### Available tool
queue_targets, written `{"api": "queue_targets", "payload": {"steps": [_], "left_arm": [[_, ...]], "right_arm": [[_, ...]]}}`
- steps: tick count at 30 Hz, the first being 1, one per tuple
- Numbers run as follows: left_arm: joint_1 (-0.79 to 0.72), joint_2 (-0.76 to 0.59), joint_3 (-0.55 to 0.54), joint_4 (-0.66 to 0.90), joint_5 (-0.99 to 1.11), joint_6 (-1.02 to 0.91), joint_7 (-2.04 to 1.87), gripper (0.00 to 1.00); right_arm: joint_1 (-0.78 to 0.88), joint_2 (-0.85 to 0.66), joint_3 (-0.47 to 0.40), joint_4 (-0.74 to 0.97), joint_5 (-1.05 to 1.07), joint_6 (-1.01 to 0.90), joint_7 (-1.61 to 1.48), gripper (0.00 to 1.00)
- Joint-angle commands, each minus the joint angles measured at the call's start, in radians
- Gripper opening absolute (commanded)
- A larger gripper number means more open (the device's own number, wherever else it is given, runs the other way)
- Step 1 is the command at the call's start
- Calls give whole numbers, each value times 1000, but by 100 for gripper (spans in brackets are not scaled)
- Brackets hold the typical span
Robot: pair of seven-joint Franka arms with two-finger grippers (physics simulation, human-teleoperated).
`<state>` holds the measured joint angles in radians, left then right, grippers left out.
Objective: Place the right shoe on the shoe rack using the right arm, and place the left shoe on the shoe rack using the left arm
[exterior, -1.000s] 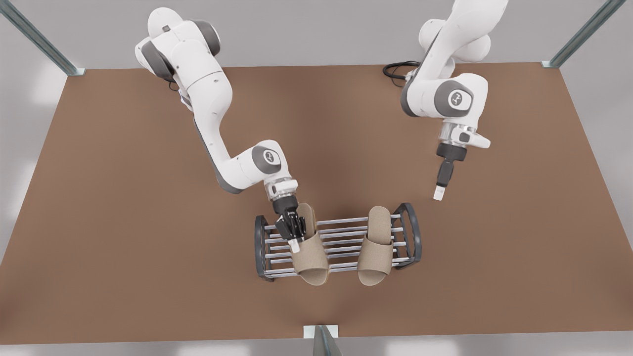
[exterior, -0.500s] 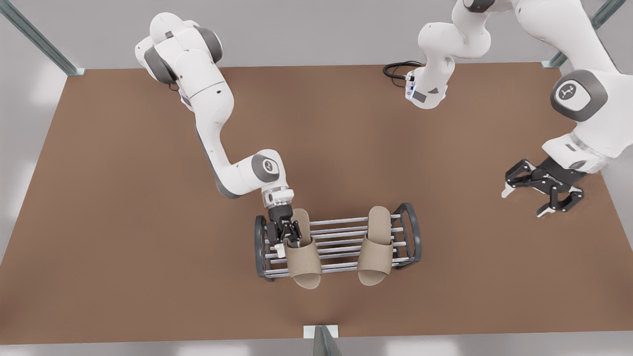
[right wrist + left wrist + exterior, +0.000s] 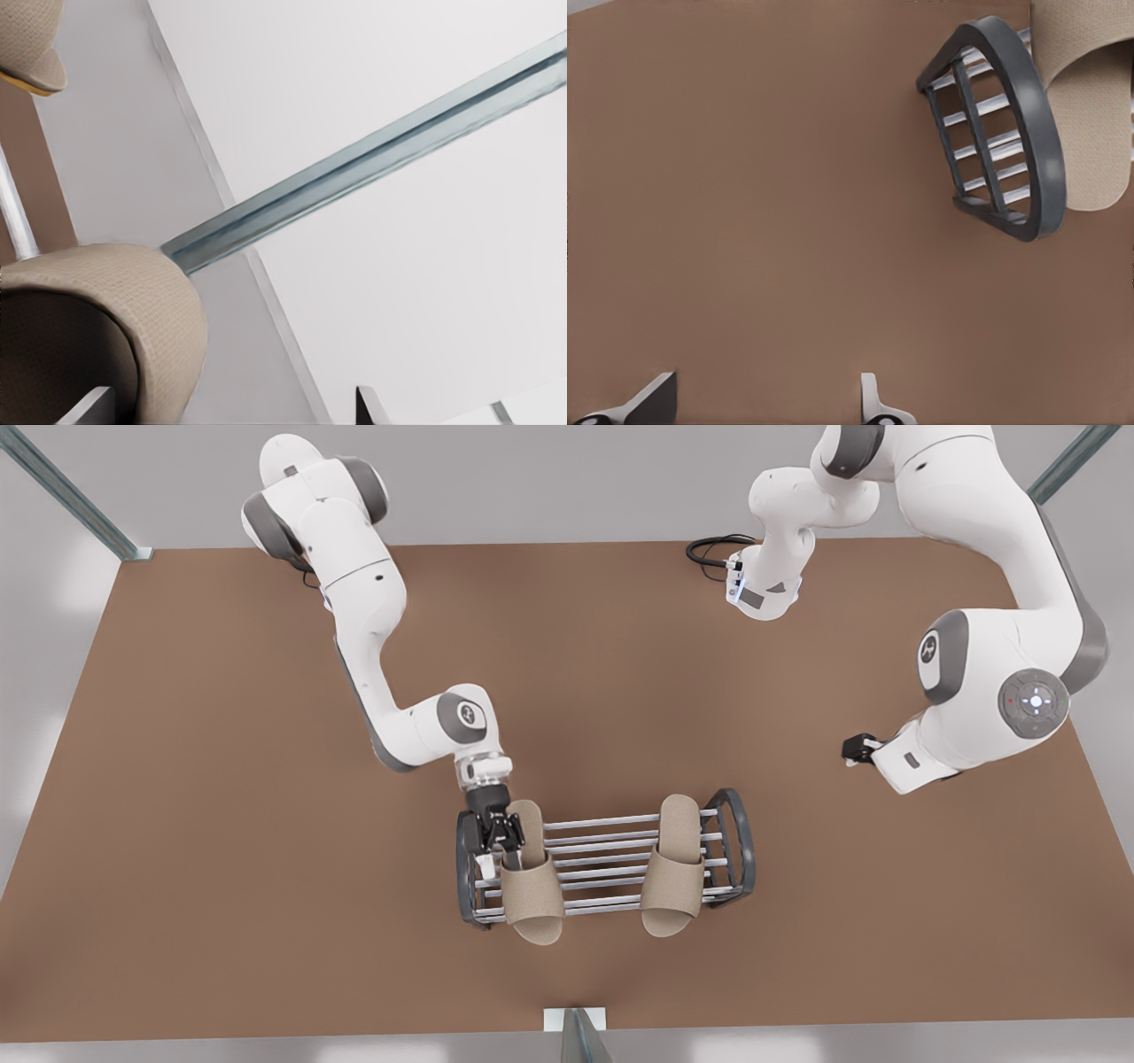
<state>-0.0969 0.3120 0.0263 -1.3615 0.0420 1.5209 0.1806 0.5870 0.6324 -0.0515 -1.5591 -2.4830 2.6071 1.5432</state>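
Right gripper (image 3: 494,849), fingers spread wide, sits at the heel of one slipper (image 3: 530,886) on the shoe rack (image 3: 611,849), beside the other slipper (image 3: 671,868), while the left gripper (image 3: 762,391) waits, also spread, well off the rack's far end; these slippers look light and soft, best pinched at the sole edge.

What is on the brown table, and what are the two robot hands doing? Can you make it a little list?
Table: brown table, seen from above
Rack: shoe rack with silver bars and dark grey end frames
Slippers: two beige slippers lie across the rack, one near the front view's left end, one near its right end
Right gripper: beside the left-end slipper, fingers apart
Left gripper: away from the rack at the front view's right, open, holding nothing
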Motion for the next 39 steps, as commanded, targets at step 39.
{"api": "queue_targets", "payload": {"steps": [39], "left_arm": [[0, -30, -22, -1, 13, -21, -474, 100]], "right_arm": [[-466, -439, -94, 30, 2535, -909, -1536, 100]]}}
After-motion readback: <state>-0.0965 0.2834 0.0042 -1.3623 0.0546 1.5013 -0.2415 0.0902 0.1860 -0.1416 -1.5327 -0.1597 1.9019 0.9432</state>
